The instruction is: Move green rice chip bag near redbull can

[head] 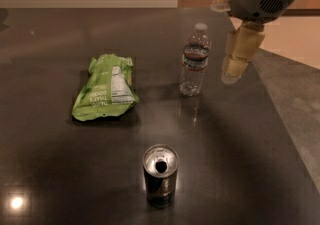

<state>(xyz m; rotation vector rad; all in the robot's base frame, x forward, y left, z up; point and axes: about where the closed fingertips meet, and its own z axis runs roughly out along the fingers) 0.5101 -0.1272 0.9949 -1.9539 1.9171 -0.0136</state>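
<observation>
The green rice chip bag point(106, 88) lies flat on the dark table point(50, 169), left of centre, label side up. The redbull can point(160, 175) stands upright near the front, silver top showing. My gripper point(235, 66) hangs in the air at the upper right, just right of the water bottle and far from the bag. It holds nothing that I can see.
A clear water bottle point(194, 60) with a white cap stands upright right of the bag. The table's right edge point(280, 114) runs diagonally, with floor beyond it. A light reflection point(16, 202) shines at the front left corner.
</observation>
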